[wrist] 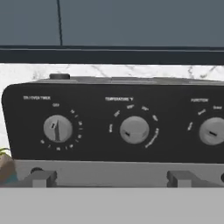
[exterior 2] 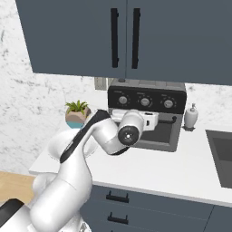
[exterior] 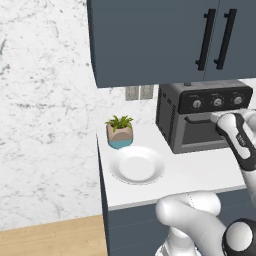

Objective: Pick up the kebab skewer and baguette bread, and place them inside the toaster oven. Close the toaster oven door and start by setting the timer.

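Three knobs (wrist: 57, 128) fill hand view (plate (exterior: 137, 165) leftward).

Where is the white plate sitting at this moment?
In the left base view the white plate sits on the counter, just in front of the small potted plant and left of the toaster oven.

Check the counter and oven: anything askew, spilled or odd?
Nothing stands out. The oven sits square with its door shut, the plate and plant are upright, and no spill shows on the counter.
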Controlling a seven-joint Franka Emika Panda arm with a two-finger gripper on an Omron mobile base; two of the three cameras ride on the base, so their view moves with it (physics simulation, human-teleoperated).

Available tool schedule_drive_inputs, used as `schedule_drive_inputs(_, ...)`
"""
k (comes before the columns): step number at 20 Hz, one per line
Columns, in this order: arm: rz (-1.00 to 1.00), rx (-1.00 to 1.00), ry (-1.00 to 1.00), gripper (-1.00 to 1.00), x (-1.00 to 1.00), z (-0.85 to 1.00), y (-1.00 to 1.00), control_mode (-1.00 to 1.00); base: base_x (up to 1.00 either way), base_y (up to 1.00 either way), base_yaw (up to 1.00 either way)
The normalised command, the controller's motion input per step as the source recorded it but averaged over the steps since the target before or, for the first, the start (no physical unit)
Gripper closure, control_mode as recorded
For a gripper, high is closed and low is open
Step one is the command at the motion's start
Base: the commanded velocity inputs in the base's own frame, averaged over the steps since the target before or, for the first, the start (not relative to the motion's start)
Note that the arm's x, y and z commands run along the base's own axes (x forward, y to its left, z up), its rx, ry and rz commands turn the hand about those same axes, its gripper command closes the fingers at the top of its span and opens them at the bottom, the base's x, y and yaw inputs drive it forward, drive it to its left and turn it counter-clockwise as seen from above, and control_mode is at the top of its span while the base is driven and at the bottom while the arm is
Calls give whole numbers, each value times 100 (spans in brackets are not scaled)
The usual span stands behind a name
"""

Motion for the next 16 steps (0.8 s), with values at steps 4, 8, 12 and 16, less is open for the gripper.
schedule_drive_inputs(4, 0, 0, 0, -100, 0, 17, 57, -100, 0, 0, 0)
schedule_drive_inputs(8, 0, 0, -8, -100, 11, 4, 36, -100, 0, 0, 0)
schedule_drive_inputs(12, 0, 0, -5, -100, 18, 0, 32, -100, 0, 0, 0)
schedule_drive_inputs(16, 0, 0, -3, -100, 21, 0, 35, -100, 0, 0, 0)
